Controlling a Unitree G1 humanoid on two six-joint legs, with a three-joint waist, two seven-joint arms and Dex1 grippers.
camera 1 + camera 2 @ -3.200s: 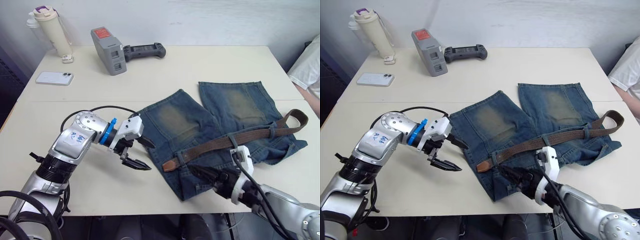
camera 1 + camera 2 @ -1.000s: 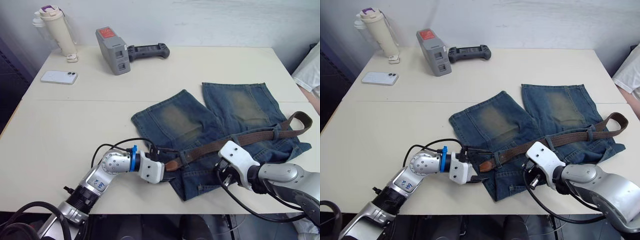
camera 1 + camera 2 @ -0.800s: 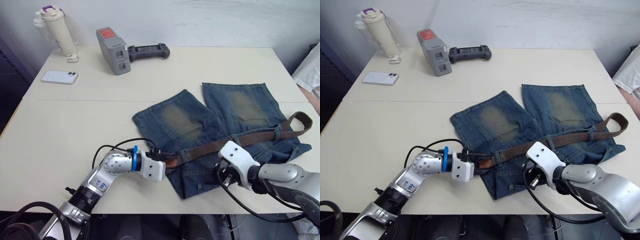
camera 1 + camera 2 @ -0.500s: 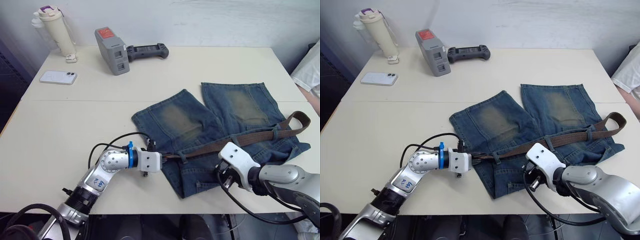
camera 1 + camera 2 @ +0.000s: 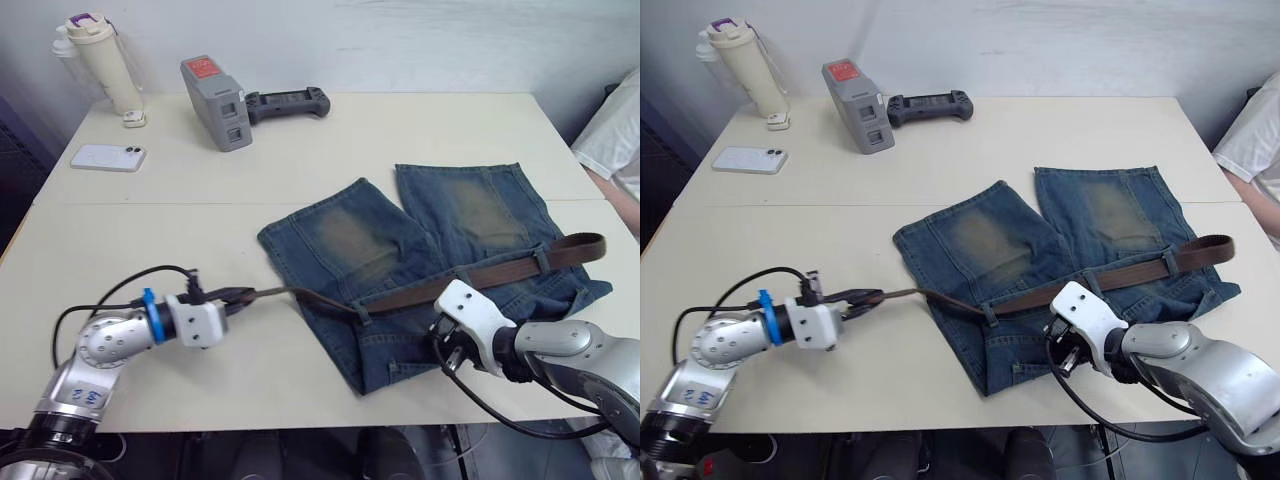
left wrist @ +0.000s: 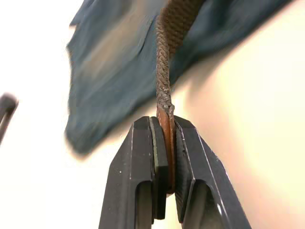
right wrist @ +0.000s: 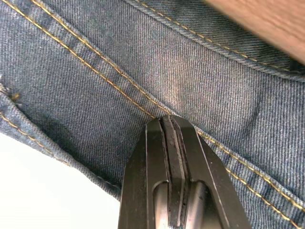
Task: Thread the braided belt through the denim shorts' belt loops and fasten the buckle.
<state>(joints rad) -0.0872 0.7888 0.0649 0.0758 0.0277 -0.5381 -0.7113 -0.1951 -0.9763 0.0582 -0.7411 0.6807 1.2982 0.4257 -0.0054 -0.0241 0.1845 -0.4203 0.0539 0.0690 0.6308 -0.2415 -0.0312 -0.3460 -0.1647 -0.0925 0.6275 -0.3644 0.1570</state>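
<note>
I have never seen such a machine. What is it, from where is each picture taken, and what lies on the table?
It is a humanoid robot with two arms, each ending in two black fingers. Two pictures come from cameras in its head, looking down over the table; the other two come from cameras on its wrists. On the table lie the denim shorts, with the braided belt running through the belt loops. The left gripper grips the belt's tan end, out beside the shorts. The right gripper, fingers closed, presses on the denim. Farther away are a phone, a bottle, a grey device and a black controller.
</note>
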